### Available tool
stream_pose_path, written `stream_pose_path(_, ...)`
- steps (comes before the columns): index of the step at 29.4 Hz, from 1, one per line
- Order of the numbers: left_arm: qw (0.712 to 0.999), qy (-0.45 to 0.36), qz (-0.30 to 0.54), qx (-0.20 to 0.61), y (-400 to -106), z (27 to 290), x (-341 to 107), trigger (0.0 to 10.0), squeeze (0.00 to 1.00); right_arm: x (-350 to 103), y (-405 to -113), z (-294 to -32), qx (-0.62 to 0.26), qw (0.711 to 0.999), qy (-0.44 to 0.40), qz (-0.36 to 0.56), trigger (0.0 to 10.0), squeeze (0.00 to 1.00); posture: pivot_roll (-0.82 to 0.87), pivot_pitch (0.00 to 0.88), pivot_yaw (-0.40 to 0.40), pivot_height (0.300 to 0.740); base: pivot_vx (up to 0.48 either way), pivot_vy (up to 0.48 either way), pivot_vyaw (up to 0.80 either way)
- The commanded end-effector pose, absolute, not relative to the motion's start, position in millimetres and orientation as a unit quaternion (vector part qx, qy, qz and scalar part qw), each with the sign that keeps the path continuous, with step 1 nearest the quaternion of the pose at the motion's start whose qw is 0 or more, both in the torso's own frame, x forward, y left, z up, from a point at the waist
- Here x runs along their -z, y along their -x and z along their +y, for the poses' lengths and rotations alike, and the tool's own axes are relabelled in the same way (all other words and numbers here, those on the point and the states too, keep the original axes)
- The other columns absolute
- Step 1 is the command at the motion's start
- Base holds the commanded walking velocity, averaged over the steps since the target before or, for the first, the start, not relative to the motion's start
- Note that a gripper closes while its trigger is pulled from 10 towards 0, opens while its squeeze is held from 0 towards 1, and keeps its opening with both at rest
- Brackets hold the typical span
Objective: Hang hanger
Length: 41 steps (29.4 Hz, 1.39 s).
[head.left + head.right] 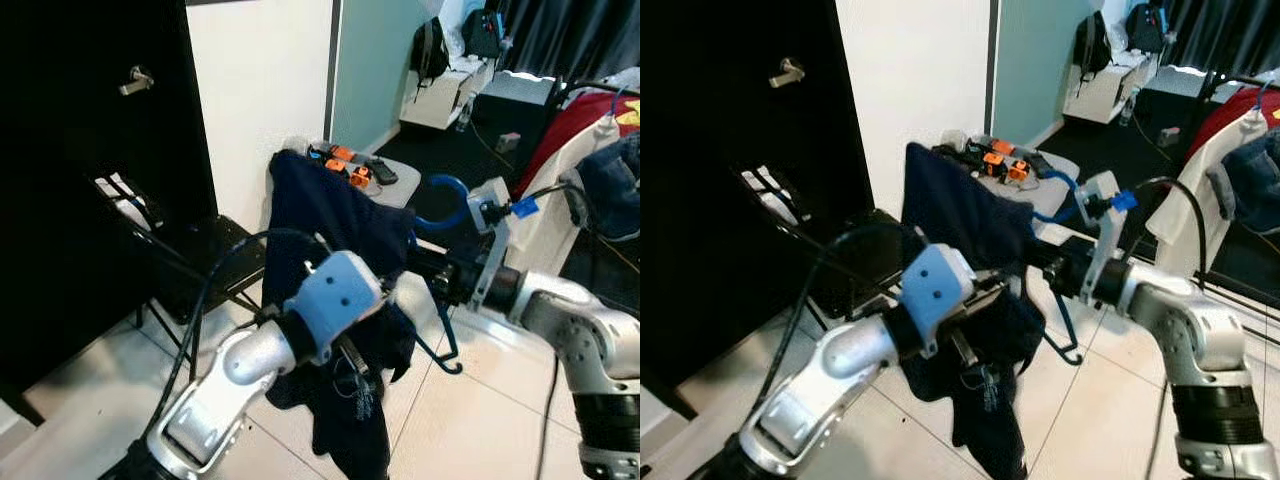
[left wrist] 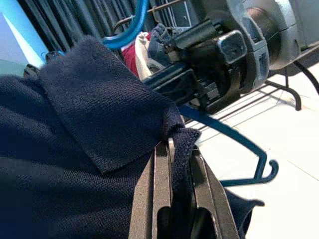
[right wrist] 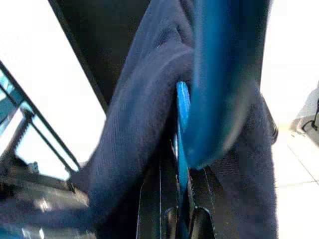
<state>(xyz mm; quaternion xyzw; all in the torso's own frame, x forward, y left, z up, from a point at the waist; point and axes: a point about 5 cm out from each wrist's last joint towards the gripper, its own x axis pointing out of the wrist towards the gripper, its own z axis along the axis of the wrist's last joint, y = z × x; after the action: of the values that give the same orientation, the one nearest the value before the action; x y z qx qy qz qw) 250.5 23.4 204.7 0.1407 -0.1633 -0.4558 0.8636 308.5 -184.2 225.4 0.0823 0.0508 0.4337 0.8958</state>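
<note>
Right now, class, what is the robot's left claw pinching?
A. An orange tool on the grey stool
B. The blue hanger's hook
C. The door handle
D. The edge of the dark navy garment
D: in the left wrist view the left claw is shut on a fold of the navy garment, while the right claw clamps the blue hanger.

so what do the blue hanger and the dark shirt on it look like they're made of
The hanger looks like smooth moulded plastic: glossy blue, with a thin curved hook, though coated metal is possible. The shirt looks like knitted navy fabric, likely cotton piqué: matte, with a fine woven texture and a ribbed collar edge pinched in the left gripper. The right gripper clamps the hanger.
</note>
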Motion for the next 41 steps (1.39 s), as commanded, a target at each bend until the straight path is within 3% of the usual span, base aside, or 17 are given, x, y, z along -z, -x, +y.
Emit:
stream_pose_path(1, 0.858, -0.140, -0.158, 0.469, -248, 14, -201, 10.0, 0.00, -240, -311, -181, -0.437, 0.895, -0.084, 0.008, 10.0, 0.00, -0.12, 0.000, -0.020, 0.740, 0.000, 0.000, 0.00)
stream_pose_path(2, 0.858, -0.140, -0.158, 0.469, -248, 14, -201, 10.0, 0.00, -240, -311, -181, -0.437, 0.895, -0.084, 0.008, 10.0, 0.00, -0.12, 0.000, -0.020, 0.740, 0.000, 0.000, 0.00)
stream_pose_path(3, 0.861, -0.130, -0.156, 0.466, -249, 12, -201, 10.0, 0.80, -242, -313, -176, -0.444, 0.892, -0.091, 0.000, 10.0, 0.00, -0.12, 0.000, -0.020, 0.740, 0.000, 0.000, 0.00)
stream_pose_path(4, 0.861, -0.130, -0.156, 0.466, -249, 12, -201, 10.0, 0.80, -242, -313, -176, -0.444, 0.892, -0.091, 0.000, 10.0, 0.00, -0.12, 0.000, -0.020, 0.740, 0.000, 0.000, 0.00)
stream_pose_path(5, 0.866, -0.123, -0.154, 0.459, -252, 11, -202, 10.0, 1.00, -244, -313, -172, -0.452, 0.887, -0.096, -0.007, 10.0, 0.00, -0.11, 0.000, -0.019, 0.740, 0.000, 0.000, 0.00)
stream_pose_path(12, 0.876, -0.131, -0.158, 0.436, -258, 17, -206, 10.0, 1.00, -248, -314, -167, -0.468, 0.878, -0.100, -0.019, 10.0, 0.00, -0.12, 0.000, -0.012, 0.740, 0.000, 0.000, 0.00)
stream_pose_path(14, 0.889, -0.150, -0.167, 0.400, -266, 39, -214, 10.0, 1.00, -250, -313, -170, -0.472, 0.876, -0.093, -0.021, 10.0, 0.00, -0.12, 0.000, -0.010, 0.740, 0.000, 0.000, 0.00)
stream_pose_path(18, 0.894, -0.157, -0.172, 0.383, -269, 49, -218, 10.0, 1.00, -251, -312, -172, -0.473, 0.876, -0.088, -0.021, 10.0, 0.00, -0.12, 0.000, -0.010, 0.740, 0.000, 0.000, 0.00)
stream_pose_path(20, 0.921, -0.174, -0.245, 0.249, -284, 106, -262, 10.0, 1.00, -251, -312, -193, -0.461, 0.886, -0.049, -0.012, 10.0, 0.00, -0.11, 0.000, -0.018, 0.740, 0.000, 0.000, 0.00)
stream_pose_path(27, 0.914, -0.122, -0.356, 0.153, -279, 150, -322, 10.0, 1.00, -255, -315, -225, -0.428, 0.904, 0.008, 0.000, 10.0, 0.00, -0.10, 0.000, -0.024, 0.740, 0.000, 0.000, 0.00)
stream_pose_path(31, 0.902, -0.105, -0.388, 0.161, -281, 154, -343, 10.0, 1.00, -253, -307, -233, -0.458, 0.888, 0.046, 0.013, 10.0, 0.00, -0.10, 0.000, -0.022, 0.740, 0.000, 0.000, 0.00)
stream_pose_path(32, 0.897, -0.108, -0.389, 0.182, -282, 150, -347, 10.0, 0.87, -252, -303, -232, -0.477, 0.877, 0.054, 0.016, 10.0, 0.00, -0.10, 0.000, -0.022, 0.740, 0.000, 0.000, 0.00)
stream_pose_path(33, 0.897, -0.108, -0.389, 0.182, -282, 150, -347, 10.0, 0.87, -252, -303, -232, -0.477, 0.877, 0.054, 0.016, 10.0, 0.00, -0.10, 0.000, -0.022, 0.740, 0.000, 0.000, 0.00)
stream_pose_path(34, 0.888, -0.115, -0.382, 0.228, -284, 142, -350, 10.0, 0.00, -253, -297, -229, -0.511, 0.858, 0.056, 0.018, 10.0, 0.00, -0.10, 0.000, -0.019, 0.740, 0.000, 0.000, 0.00)
stream_pose_path(36, 0.871, -0.132, -0.358, 0.311, -284, 129, -351, 10.0, 0.00, -256, -290, -225, -0.555, 0.830, 0.061, 0.020, 10.0, 0.00, -0.10, 0.000, -0.014, 0.740, 0.000, 0.000, 0.00)
stream_pose_path(37, 0.871, -0.132, -0.358, 0.311, -284, 129, -351, 10.0, 0.00, -256, -290, -225, -0.555, 0.830, 0.061, 0.020, 10.0, 0.00, -0.10, 0.000, -0.014, 0.740, 0.000, 0.000, 0.00)
stream_pose_path(41, 0.817, -0.205, -0.273, 0.465, -280, 110, -336, 10.0, 0.00, -260, -290, -221, -0.592, 0.802, 0.075, 0.022, 10.0, 0.00, -0.09, 0.000, -0.008, 0.740, 0.000, 0.000, 0.00)
